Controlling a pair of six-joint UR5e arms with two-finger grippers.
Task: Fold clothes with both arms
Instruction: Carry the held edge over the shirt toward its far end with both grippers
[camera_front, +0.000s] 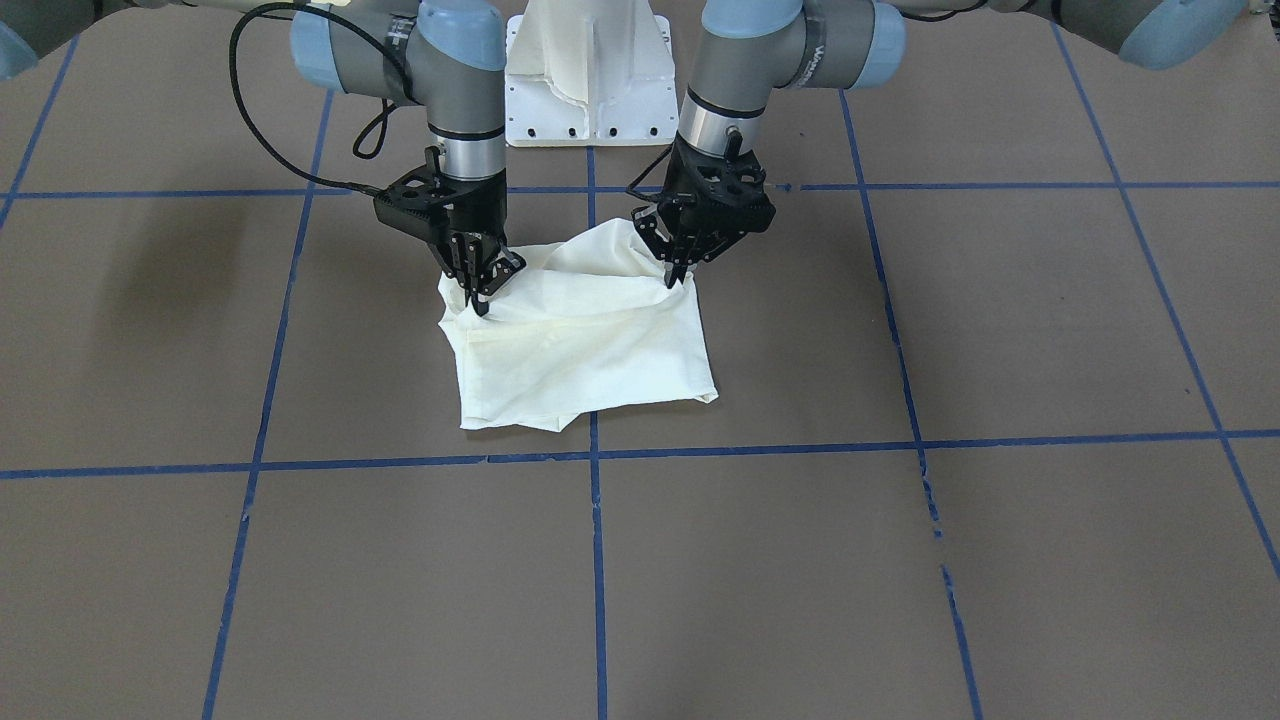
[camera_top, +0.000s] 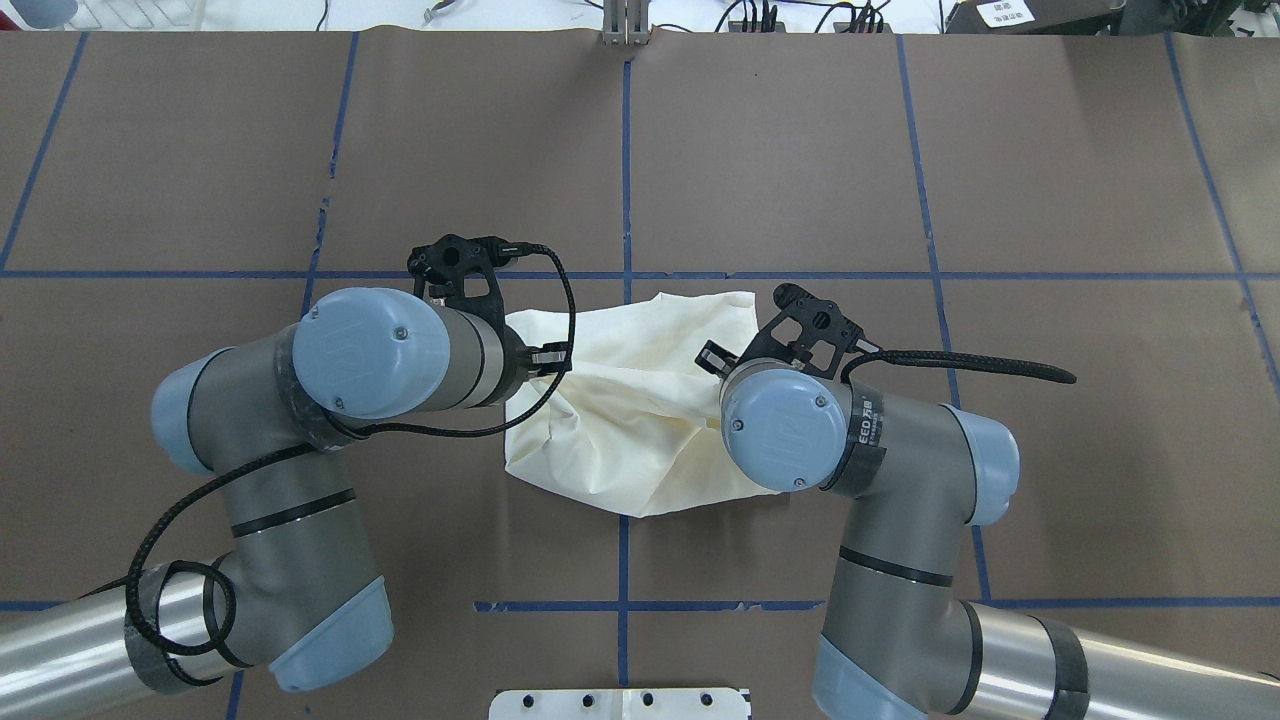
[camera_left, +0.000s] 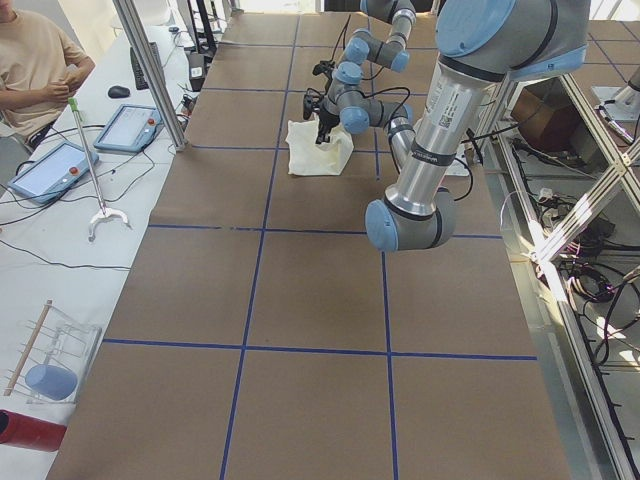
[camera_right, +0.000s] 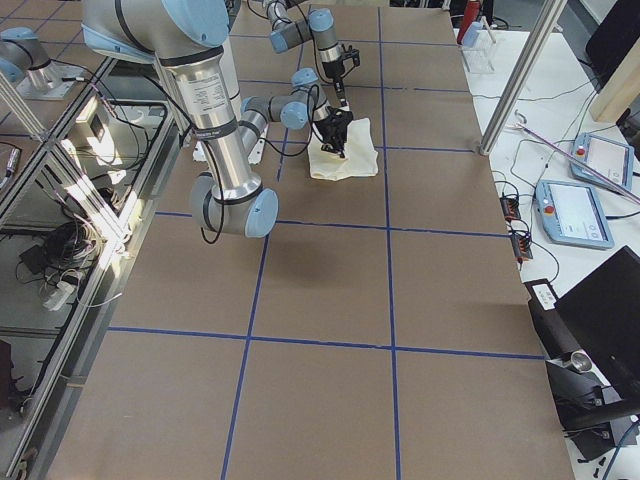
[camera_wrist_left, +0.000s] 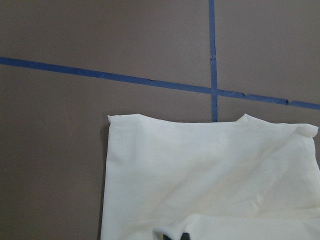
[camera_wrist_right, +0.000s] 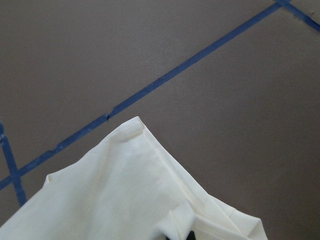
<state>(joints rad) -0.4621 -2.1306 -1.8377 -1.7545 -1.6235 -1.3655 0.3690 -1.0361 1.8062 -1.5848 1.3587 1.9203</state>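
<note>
The cream-white shirt (camera_front: 585, 340) lies folded into a rough square at the table's middle, plain side up; its print is hidden. My left gripper (camera_front: 676, 278) is shut on the shirt's near-robot corner on that view's right and holds it a little raised. My right gripper (camera_front: 480, 300) is shut on the opposite near-robot corner. In the overhead view the shirt (camera_top: 630, 410) lies between both wrists, which hide the fingers. The left wrist view shows the shirt (camera_wrist_left: 210, 170) with its far edge flat. The right wrist view shows a shirt corner (camera_wrist_right: 120, 185).
The white pedestal base (camera_front: 590, 80) stands behind the shirt at the robot's side. Blue tape lines (camera_front: 595, 455) grid the brown table. An operator (camera_left: 35, 60) sits at a side bench with tablets (camera_left: 128, 126).
</note>
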